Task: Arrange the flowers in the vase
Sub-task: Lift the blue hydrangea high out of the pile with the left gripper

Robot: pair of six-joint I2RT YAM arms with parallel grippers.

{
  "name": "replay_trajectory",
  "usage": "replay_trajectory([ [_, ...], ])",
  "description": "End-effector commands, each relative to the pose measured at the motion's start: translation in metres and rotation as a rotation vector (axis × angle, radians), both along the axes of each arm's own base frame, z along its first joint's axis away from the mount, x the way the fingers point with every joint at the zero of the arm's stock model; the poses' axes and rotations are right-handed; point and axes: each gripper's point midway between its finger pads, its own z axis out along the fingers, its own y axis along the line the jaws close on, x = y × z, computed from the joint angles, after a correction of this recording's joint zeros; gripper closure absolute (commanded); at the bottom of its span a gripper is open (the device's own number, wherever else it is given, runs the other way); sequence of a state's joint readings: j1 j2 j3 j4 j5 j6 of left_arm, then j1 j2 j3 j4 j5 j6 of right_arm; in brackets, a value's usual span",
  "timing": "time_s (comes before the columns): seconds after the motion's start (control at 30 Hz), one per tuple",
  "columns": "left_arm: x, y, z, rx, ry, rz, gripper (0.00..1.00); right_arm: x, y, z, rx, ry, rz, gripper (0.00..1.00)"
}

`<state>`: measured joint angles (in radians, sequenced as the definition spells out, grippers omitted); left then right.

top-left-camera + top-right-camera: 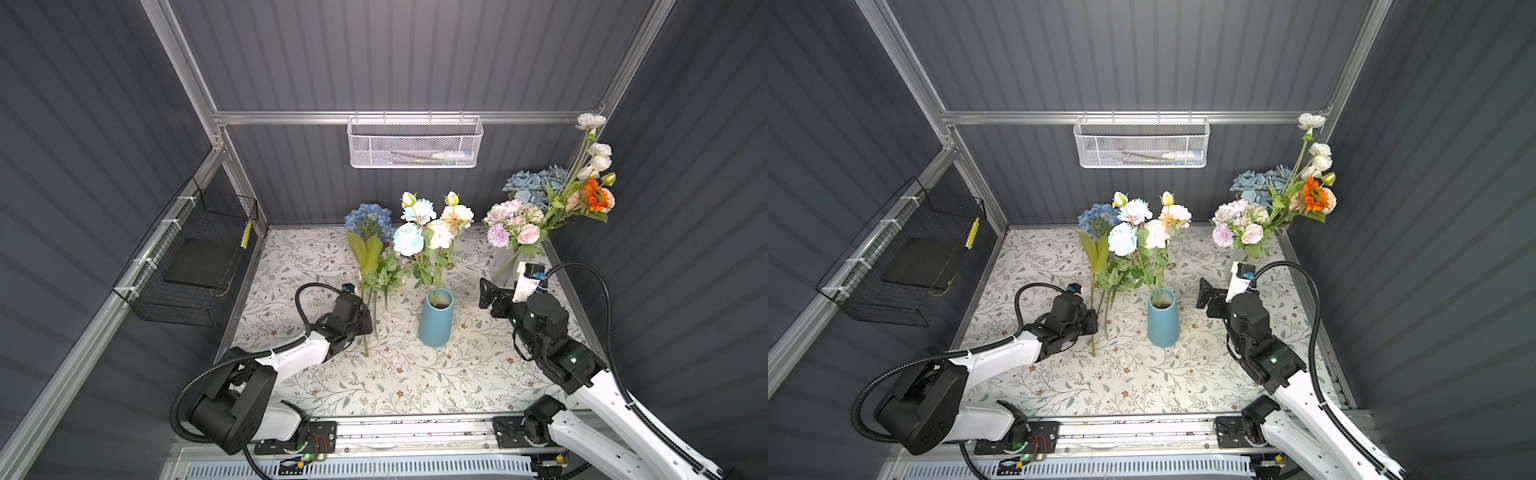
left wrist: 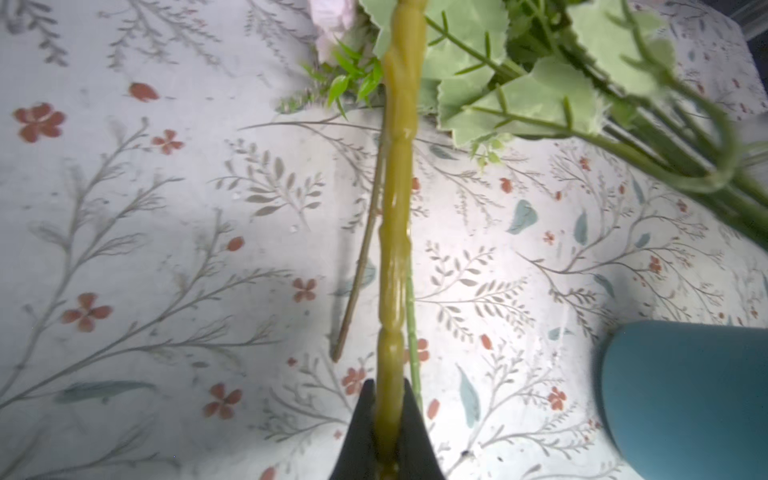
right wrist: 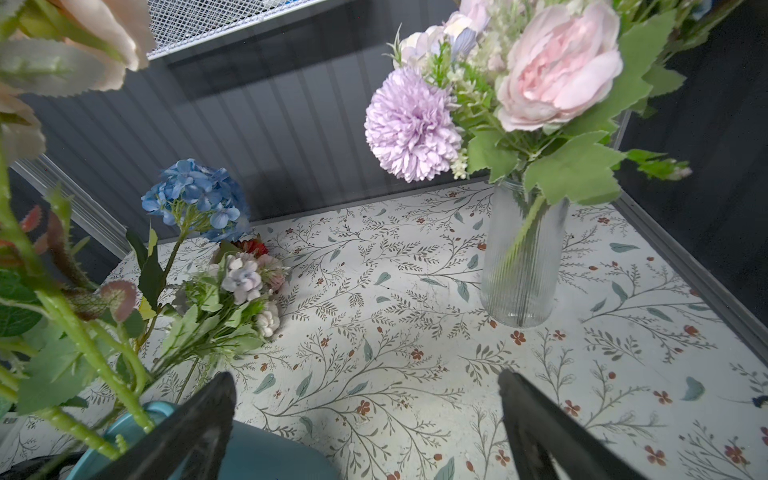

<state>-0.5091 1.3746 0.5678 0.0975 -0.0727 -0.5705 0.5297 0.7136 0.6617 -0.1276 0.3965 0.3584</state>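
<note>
I read the left fingers as closed tight on the yellow-green stem of the blue hydrangea spray. The stem runs straight out from between them. In both top views the grip sits low on the stem, with a short tail of stem past the fingers toward the front edge and the blue head toward the back wall. In the right wrist view that head stands raised above the surface.

I see the right fingers spread wide apart with nothing between them. In both top views they sit to the right of the blue vase, between it and the clear ribbed vase.

Just beside the held stem, between it and the blue vase, a small mixed bunch lies flat on the surface. The blue vase stands upright near the centre and holds a spray of white, pale blue and peach blossoms.

The clear ribbed vase stands upright toward the back right and holds pink and lilac blossoms. In the back right corner rises a further bunch of dusty blue, white and orange blossoms. I cannot tell what holds it.
</note>
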Motion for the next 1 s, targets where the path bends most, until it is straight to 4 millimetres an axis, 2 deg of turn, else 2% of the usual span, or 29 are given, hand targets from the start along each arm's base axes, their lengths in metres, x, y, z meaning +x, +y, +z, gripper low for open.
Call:
replay_trajectory([
  [0.0,0.005,0.004,0.012,-0.101,-0.001,0.009,1.00,0.001,-0.001,0.001,0.001,-0.007,-0.007,0.01],
  [0.13,0.008,-0.018,0.040,-0.210,-0.096,-0.127,1.00,0.001,-0.001,-0.001,-0.003,0.000,-0.005,0.01],
  [0.3,0.006,-0.027,0.075,-0.303,-0.224,-0.232,1.00,0.001,-0.003,-0.001,-0.011,-0.001,-0.012,0.01],
  [0.4,-0.001,-0.042,0.100,-0.406,-0.274,-0.352,1.00,0.002,-0.002,-0.001,-0.012,-0.003,-0.012,0.01],
  [0.5,-0.005,-0.053,0.113,-0.459,-0.281,-0.427,1.00,0.001,-0.003,0.005,-0.002,-0.020,-0.013,0.01],
  [0.6,-0.002,-0.054,0.123,-0.469,-0.302,-0.423,1.00,-0.002,-0.004,0.012,0.001,-0.042,-0.007,0.01],
  [0.77,0.007,-0.044,0.146,-0.435,-0.363,-0.368,1.00,-0.006,-0.005,0.015,-0.006,-0.046,0.002,0.01],
  [0.97,0.011,-0.040,0.193,-0.441,-0.444,-0.354,1.00,-0.005,-0.002,0.016,0.005,-0.048,0.010,0.01],
])
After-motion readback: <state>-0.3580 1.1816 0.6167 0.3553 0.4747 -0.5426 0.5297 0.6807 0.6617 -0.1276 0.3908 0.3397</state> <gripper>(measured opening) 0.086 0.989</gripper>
